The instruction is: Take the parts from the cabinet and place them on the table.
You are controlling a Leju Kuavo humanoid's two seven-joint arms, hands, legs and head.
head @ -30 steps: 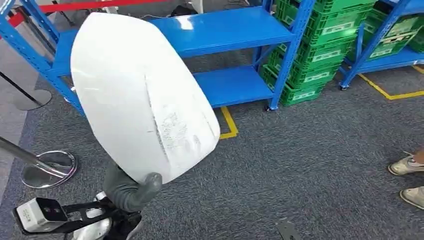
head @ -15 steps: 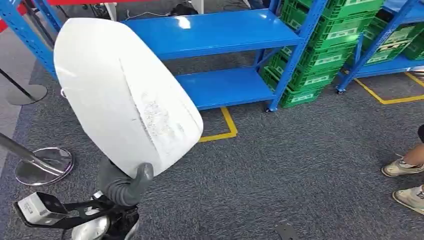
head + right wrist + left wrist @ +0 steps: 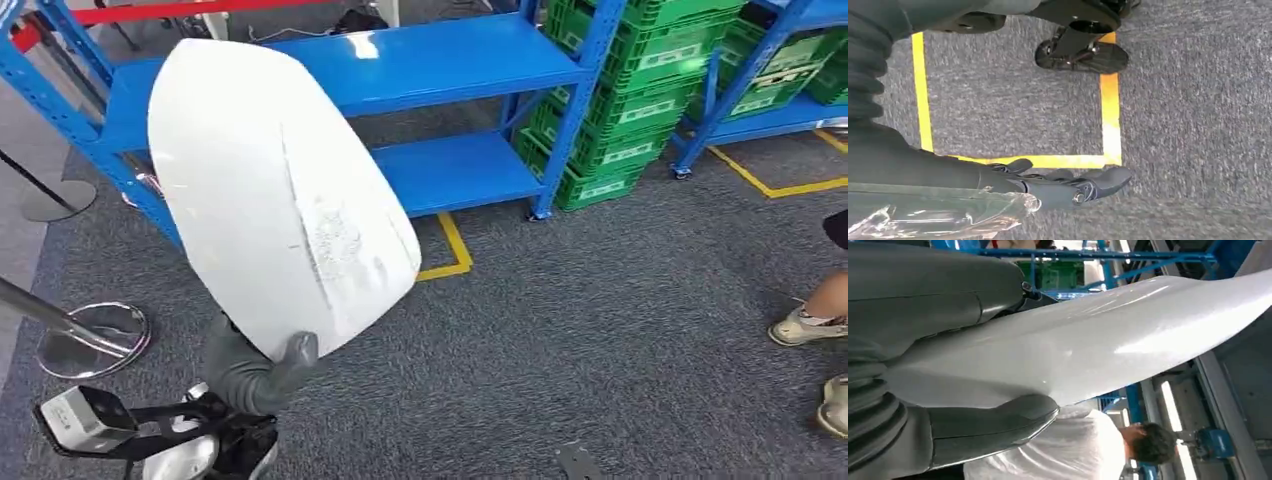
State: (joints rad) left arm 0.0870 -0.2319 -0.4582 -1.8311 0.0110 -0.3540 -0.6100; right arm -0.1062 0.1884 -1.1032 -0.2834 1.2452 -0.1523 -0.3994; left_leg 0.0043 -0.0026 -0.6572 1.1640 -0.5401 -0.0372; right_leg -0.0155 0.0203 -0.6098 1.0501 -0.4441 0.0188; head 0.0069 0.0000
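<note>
Slippage is the danger: left hand (image 3: pixel 262 375), thumb and fingers pinching just the lower edge of the big glossy white curved panel (image 3: pixel 275 190), could let it tip or twist away; right hand (image 3: pixel 1068 187) hangs with fingers loosely extended, holding nothing.

Panel (image 3: pixel 280 190) upright in front of shelf rack (image 3: pixel 450 65), gripped at lower edge by left hand (image 3: pixel 255 375). Crate stack (image 3: pixel 640 90) just right of rack. Stanchion base (image 3: pixel 92 340) on carpet (image 3: pixel 600 330) left of hand. Person's feet (image 3: pixel 815 325) at carpet's right edge. Right hand (image 3: pixel 1068 187) above floor tape (image 3: pixel 1110 120).
</note>
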